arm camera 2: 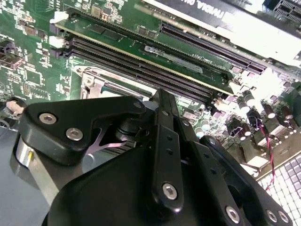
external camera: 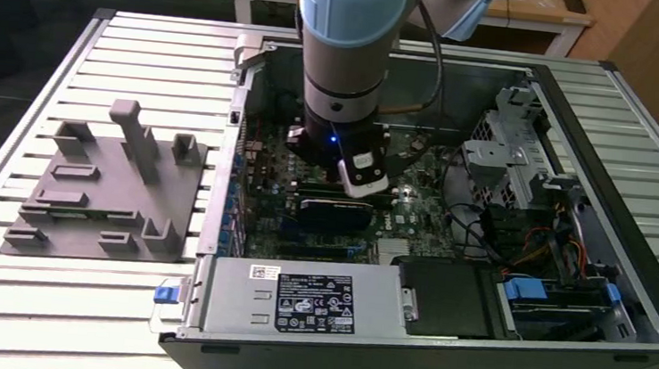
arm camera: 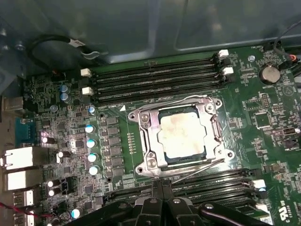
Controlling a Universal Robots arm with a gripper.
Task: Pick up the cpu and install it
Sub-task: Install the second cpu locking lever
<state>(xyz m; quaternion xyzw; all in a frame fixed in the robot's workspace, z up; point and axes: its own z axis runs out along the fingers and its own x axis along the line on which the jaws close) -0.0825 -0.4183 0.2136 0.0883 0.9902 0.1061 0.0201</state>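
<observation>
The cpu [arm camera: 181, 135] sits in its socket, just ahead of the pincer [arm camera: 162, 188], whose fingers look closed and empty.

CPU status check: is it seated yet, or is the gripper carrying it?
Looks done: the cpu lies in the metal socket frame on the motherboard, in the first wrist view. In hand: nothing visible; the gripper hangs just beside the socket. Whether the cpu is fully seated or latched cannot be told.
</observation>
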